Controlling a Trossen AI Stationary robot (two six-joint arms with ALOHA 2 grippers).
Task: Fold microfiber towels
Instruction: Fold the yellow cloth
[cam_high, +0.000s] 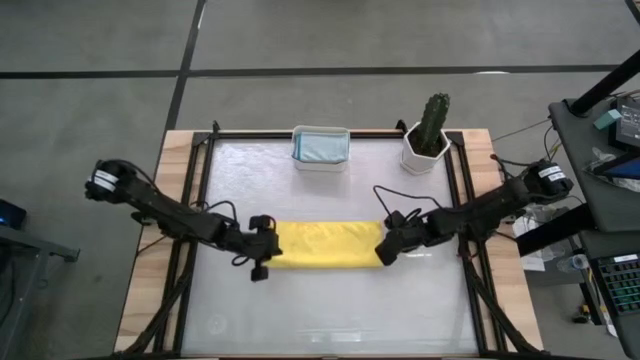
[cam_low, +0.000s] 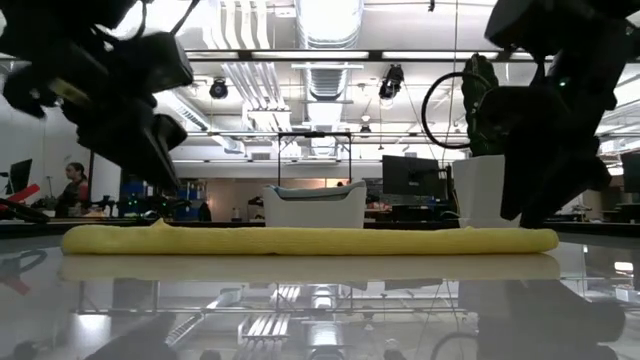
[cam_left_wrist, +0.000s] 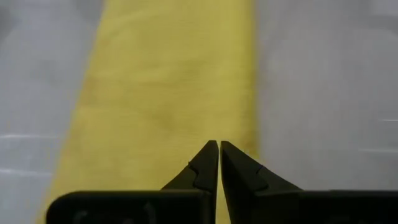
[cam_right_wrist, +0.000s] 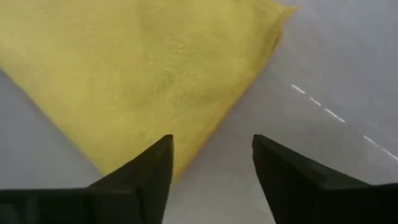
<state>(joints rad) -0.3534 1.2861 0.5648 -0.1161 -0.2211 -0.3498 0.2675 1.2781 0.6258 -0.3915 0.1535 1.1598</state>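
Observation:
A yellow microfiber towel (cam_high: 325, 245) lies folded into a long flat strip across the middle of the table, seen edge-on in the low view (cam_low: 300, 240). My left gripper (cam_high: 272, 250) is shut over the strip's left end (cam_left_wrist: 168, 81), with nothing visible between its fingers (cam_left_wrist: 219, 146). My right gripper (cam_high: 385, 248) stands open above the strip's right end (cam_right_wrist: 137, 68), one finger over the towel's corner and the other over bare table (cam_right_wrist: 211, 140).
A white tub (cam_high: 320, 148) holding pale blue cloth stands at the far edge. A cactus in a white pot (cam_high: 428, 140) stands to its right. Black rails (cam_high: 200, 190) run along the table's left and right sides. The glossy tabletop in front of the towel is bare.

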